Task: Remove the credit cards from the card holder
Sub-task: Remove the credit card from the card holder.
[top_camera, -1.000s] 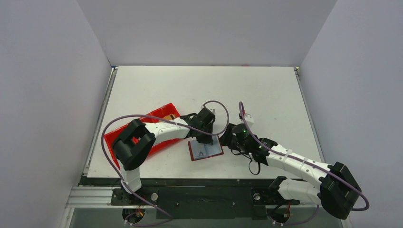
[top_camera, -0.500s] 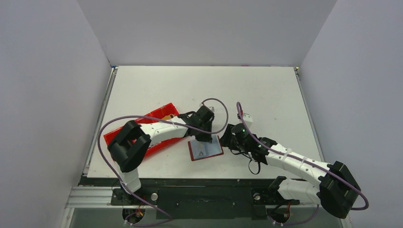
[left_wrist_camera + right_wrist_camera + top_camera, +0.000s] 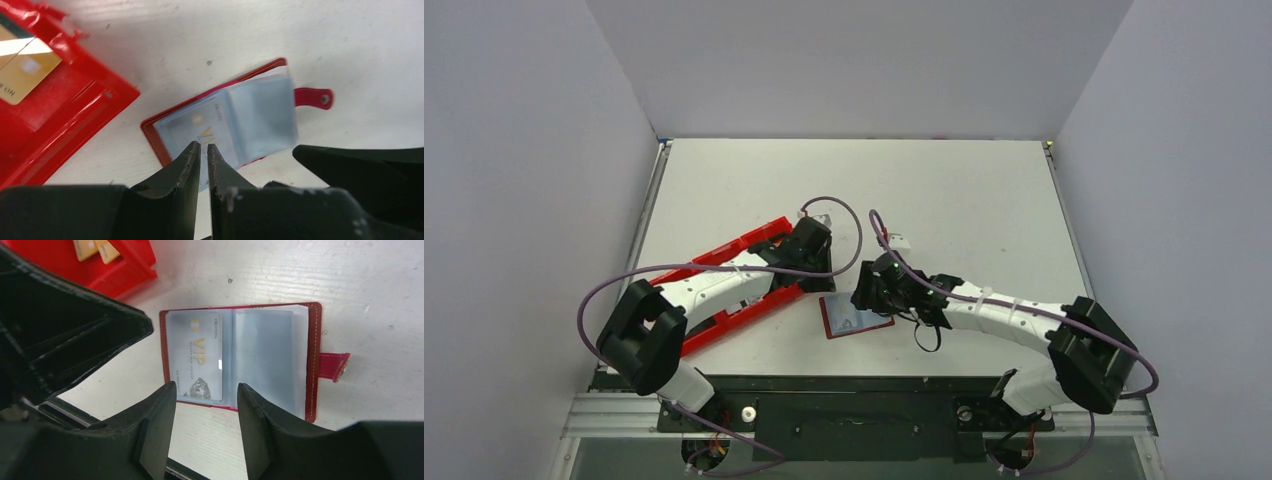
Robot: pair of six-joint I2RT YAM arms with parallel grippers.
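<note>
The card holder (image 3: 856,320) lies open on the table, pale sleeves up, its red strap tab (image 3: 332,365) to the right. A silver-grey credit card (image 3: 197,357) marked VIP sits in its left sleeve (image 3: 205,122). My right gripper (image 3: 206,390) hovers open above the holder's near edge (image 3: 871,295), nothing between its fingers. My left gripper (image 3: 203,145) is up-left of the holder by the tray's end (image 3: 816,265). Its jaws stand only a slit apart and hold nothing.
A bright red compartment tray (image 3: 759,238) lies left of the holder under the left arm, with a tan-gold card (image 3: 22,75) in it. More tan cards (image 3: 92,247) show in the tray (image 3: 120,265). The right gripper's dark finger (image 3: 360,170) reaches in beside the holder.
The left gripper has drawn back to the left from the holder's far edge toward the tray, and its jaws have parted slightly. The right gripper has slid left over the holder.
</note>
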